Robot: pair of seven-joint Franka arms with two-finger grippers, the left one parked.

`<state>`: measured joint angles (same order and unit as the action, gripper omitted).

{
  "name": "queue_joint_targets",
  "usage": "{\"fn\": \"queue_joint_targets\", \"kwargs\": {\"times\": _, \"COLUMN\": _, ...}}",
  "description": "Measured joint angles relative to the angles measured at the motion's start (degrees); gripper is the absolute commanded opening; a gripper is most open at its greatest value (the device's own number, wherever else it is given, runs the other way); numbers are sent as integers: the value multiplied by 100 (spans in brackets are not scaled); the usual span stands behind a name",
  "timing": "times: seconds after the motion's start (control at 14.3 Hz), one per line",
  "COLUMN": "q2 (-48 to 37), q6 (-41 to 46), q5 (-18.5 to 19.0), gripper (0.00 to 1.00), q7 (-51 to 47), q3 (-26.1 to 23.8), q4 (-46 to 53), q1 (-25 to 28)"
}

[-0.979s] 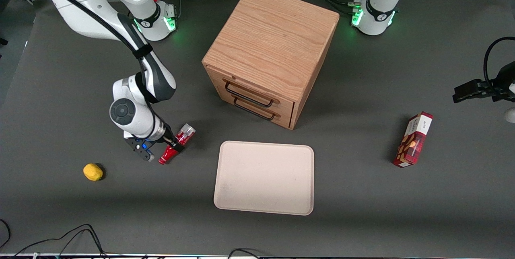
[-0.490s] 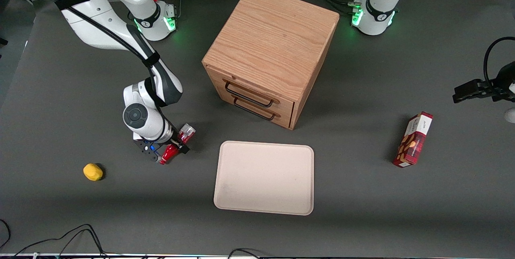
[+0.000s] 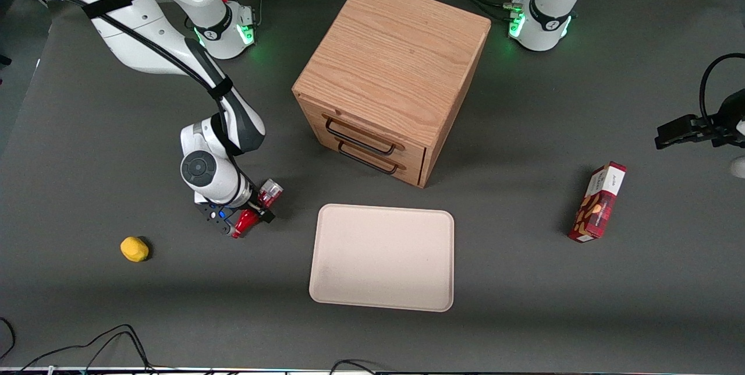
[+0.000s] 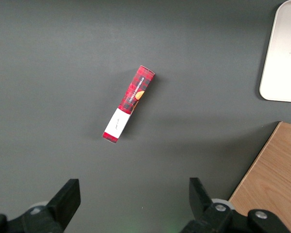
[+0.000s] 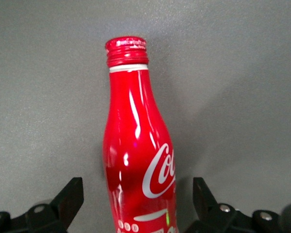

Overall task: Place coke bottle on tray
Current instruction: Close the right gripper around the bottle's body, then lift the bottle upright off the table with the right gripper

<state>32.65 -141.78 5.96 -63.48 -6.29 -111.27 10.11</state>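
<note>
Currently the coke bottle (image 3: pixel 254 210) lies on its side on the dark worktop (image 3: pixel 524 305), beside the tray (image 3: pixel 382 257) toward the working arm's end and apart from it. Straddling its body, the gripper (image 3: pixel 247 216) has its jaws spread wide, one finger (image 5: pixel 68 196) each side, neither touching. A yellow lump (image 3: pixel 134 248) sits nearby.

One coke bottle (image 3: pixel 256 209), one tray (image 3: pixel 382 257), one snack box (image 3: pixel 598 202)
</note>
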Motion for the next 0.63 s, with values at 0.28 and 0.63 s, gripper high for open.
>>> {"fn": "queue_joint_targets", "kwargs": {"times": 0.28, "q2": 0, "q6": -1, "q5": 10, "gripper": 0, "q7": -108, "q3": 0, "q4": 2, "q1": 0}}
{"fn": "queue_joint_targets", "kwargs": {"times": 0.63, "q2": -2, "q6": -2, "q5": 131, "gripper": 0, "q7": -181, "q3": -2, "q4": 9, "q1": 1}}
